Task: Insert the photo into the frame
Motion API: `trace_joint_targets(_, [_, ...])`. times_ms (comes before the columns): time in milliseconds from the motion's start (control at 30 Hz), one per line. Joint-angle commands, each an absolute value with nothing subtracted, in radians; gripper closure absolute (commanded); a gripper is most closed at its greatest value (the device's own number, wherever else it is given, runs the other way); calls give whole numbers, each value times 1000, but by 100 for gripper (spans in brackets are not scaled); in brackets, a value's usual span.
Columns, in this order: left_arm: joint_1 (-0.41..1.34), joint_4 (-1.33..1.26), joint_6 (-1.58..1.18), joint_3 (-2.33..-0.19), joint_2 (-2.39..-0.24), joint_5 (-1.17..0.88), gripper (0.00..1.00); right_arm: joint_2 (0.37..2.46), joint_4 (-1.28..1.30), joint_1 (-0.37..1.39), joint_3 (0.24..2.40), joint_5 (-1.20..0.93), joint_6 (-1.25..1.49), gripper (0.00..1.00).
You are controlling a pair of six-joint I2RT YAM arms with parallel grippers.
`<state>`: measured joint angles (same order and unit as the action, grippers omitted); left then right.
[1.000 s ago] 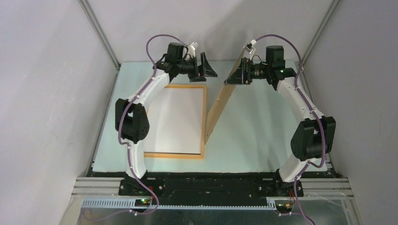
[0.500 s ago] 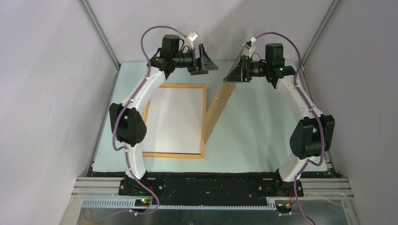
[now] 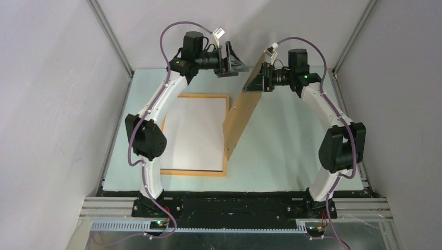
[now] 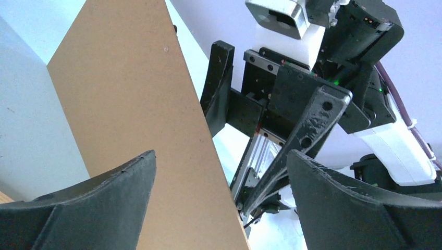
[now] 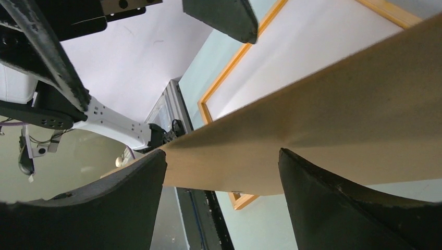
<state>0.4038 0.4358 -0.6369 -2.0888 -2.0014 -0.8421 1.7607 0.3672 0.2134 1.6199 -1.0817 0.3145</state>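
The orange-tan frame lies flat on the table. The photo lies in it with its white back up; the printed side is hidden. A brown backing board stands tilted on its long edge along the frame's right side. Its raised far corner rests at my right gripper, whose jaws are wide apart, with the board across them. My left gripper is open and empty, up in the air just left of that corner. In the left wrist view the board fills the space in front of it.
Pale green table mat lies to the right of the board. Grey enclosure walls and aluminium posts close in the back and sides. The frame and photo show mostly above the board in the right wrist view.
My left gripper has risen and moved right, toward the board's raised corner. My right gripper has moved left, tipping the board further over the frame.
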Motion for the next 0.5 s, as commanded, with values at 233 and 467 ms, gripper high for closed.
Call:
trace_joint_targets(233, [405,439,-631,-2114,-2071,-818,0,1700,321,220,1590,-1105,320,16])
trace_joint_targets(467, [411,492,-580,-2093,-2067,-773,7,1635,369,142,1488,-1095,277,15])
